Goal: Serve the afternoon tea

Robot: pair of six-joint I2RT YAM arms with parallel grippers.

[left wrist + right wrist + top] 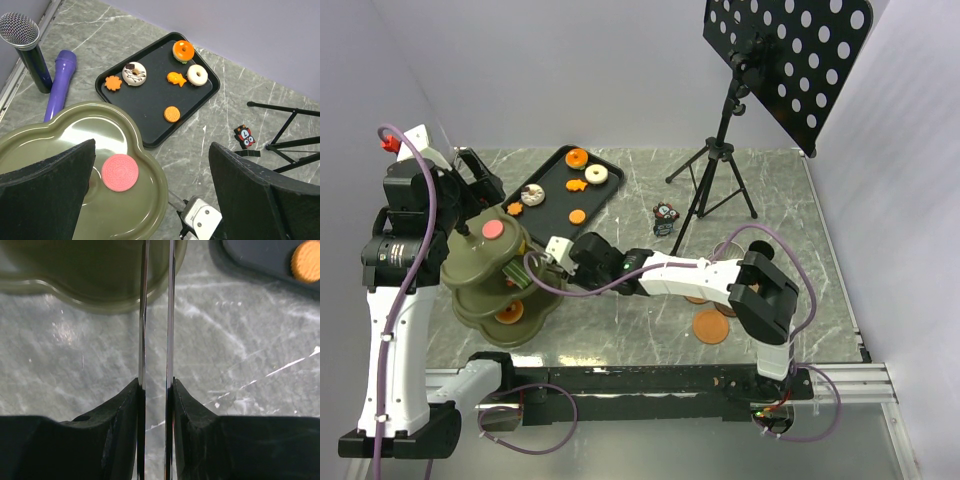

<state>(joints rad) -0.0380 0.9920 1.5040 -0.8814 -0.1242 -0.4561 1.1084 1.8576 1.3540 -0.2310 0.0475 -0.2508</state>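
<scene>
while stretched left across the grey marble surface [240, 355], right claw [156, 390] pinched narrow on thin metal tongs [142, 315], both blades squeezed nearly parallel and aimed at the rim of an olive tiered stand [100, 295]; blade tips out of view past the top edge, any pastry between them impossible to confirm. probably gripped this way so as to lift small sweets more delicately than the broad fingers could. left claw [152, 165] poised above the stand's top tier, fingers spread wide, holding nothing, apparently parked there for its downward camera view and to stay clear of the tongs' path. on that top tier, one pink round cookie [120, 172], lying flat, already served. on the lowest tier, seen from the top camera, an orange piece [510, 312]. behind the stand, a black tray [150, 100] carrying the waiting sweets: orange donut [183, 50], white donut [197, 75], chocolate-drizzled donut [134, 74], orange fish [177, 78], orange flower cookie [113, 83] and orange round cookie [172, 114], all apart from one another for easy picking. near the right arm's base, a brown-orange saucer [710, 326] lying bare on the surface. serving judged only partly done, with most pastries yet to go from tray to stand.
</scene>
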